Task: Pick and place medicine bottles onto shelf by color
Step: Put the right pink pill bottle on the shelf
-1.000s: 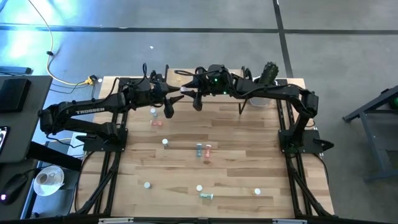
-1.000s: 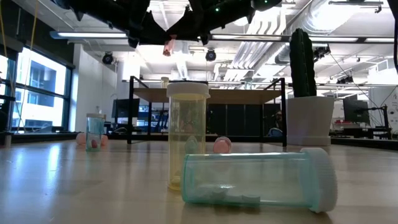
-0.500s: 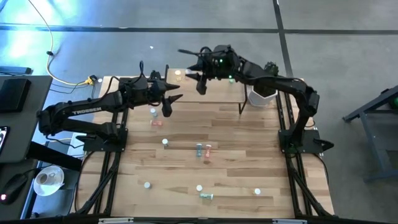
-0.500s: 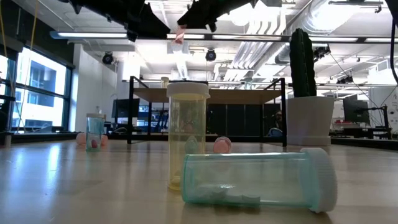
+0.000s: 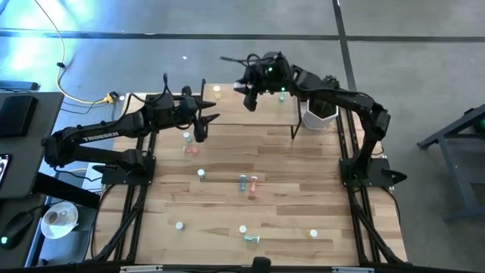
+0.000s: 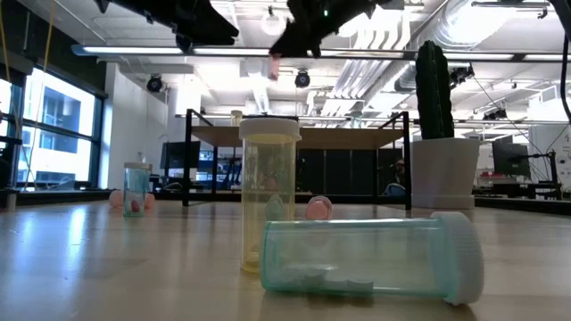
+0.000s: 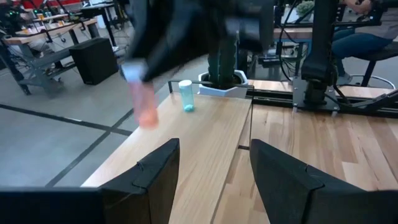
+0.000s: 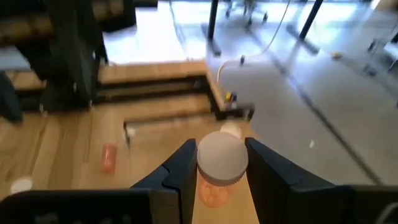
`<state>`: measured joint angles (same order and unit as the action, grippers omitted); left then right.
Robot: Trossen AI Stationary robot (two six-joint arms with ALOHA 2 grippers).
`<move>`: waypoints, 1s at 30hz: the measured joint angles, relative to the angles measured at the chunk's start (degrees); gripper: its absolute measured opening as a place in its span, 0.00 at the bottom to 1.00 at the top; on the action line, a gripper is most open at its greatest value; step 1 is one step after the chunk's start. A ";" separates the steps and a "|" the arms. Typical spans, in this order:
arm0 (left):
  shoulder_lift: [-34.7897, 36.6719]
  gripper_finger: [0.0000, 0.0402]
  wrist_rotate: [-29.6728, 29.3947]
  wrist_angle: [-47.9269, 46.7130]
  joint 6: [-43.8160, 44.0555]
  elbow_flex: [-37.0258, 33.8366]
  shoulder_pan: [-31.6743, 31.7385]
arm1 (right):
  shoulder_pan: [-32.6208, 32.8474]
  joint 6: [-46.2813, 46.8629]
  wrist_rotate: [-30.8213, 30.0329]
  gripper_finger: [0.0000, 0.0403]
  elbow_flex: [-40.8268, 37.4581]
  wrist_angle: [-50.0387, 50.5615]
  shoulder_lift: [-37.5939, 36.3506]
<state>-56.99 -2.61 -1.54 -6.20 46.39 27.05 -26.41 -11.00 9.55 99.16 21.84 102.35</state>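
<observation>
- The right hand point(image 8: 217, 171) grips a pink bottle point(image 8: 219, 169) by its white cap, high above the shelf point(image 7: 205, 134) at the far edge of the counter point(image 5: 258, 205).
- The left hand point(image 5: 203, 123) is open and empty, over the counter just beside the shelf.
- A blue bottle point(image 7: 185, 95) stands on the shelf.
- Other bottles are scattered on the counter.
</observation>
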 joint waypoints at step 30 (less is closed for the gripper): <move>-0.04 0.46 -0.06 0.52 0.02 0.00 -0.04 | -3.67 7.74 -5.10 0.26 -11.20 -18.24 4.14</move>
<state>-57.03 -2.67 -1.02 -6.17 46.39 27.01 -30.08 -3.27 4.45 87.96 3.60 106.48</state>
